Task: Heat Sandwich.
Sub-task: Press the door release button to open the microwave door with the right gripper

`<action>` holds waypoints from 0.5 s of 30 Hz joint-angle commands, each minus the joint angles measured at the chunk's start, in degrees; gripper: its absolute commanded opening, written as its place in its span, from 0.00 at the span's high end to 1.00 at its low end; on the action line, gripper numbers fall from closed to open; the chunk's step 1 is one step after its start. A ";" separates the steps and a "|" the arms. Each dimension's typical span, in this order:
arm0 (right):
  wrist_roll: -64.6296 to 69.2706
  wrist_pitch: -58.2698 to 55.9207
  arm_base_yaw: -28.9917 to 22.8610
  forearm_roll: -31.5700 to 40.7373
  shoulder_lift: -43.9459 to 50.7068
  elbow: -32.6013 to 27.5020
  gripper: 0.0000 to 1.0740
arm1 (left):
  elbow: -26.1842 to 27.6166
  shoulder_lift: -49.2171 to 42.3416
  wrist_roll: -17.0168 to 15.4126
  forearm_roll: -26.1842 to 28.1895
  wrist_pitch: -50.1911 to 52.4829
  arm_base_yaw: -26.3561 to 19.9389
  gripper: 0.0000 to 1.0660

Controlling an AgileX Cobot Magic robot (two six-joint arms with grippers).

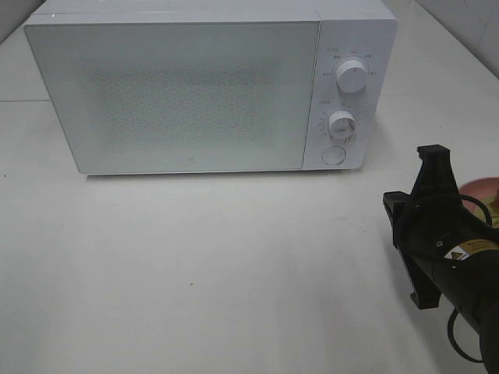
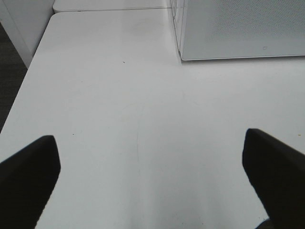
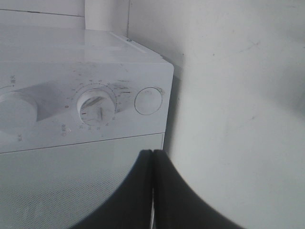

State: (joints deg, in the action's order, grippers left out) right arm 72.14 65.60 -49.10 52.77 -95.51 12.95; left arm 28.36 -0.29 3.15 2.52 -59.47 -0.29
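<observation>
Now | left jaws apart | right jaws together, empty, facing microwave [image 3: 95, 62] | sandwich unseen

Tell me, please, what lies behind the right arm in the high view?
Only a curved edge of a pink plate shows past the right arm. The arm covers the rest of the plate, so whether the sandwich lies on it cannot be seen.

White table [image 1: 195, 273] carries a microwave [image 1: 179, 86] and, apparently, a pink plate [image 1: 485, 189].
</observation>
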 commanded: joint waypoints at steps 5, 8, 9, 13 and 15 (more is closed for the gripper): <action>1.49 -2.29 5.04 -7.73 -0.11 2.35 1.00 | -0.11 -0.46 -0.06 0.34 0.06 0.00 0.04; 2.69 -3.38 8.59 -13.35 -2.46 5.16 1.00 | -0.11 -0.46 -0.06 0.34 0.06 0.00 0.04; 2.69 -3.38 8.59 -13.35 -2.46 5.16 1.00 | -0.11 -0.46 -0.06 0.34 0.06 0.00 0.04; 4.93 -4.35 11.46 -17.48 -5.67 8.48 1.00 | -0.11 -0.46 -0.06 0.34 0.06 0.00 0.04; 5.27 -4.35 11.86 -17.99 -6.42 9.17 1.00 | -0.11 -0.46 -0.06 0.34 0.06 0.00 0.04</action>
State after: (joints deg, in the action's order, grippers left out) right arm 77.01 61.42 -37.70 36.21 -101.93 21.43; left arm 28.36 -0.29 3.15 2.52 -59.47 -0.29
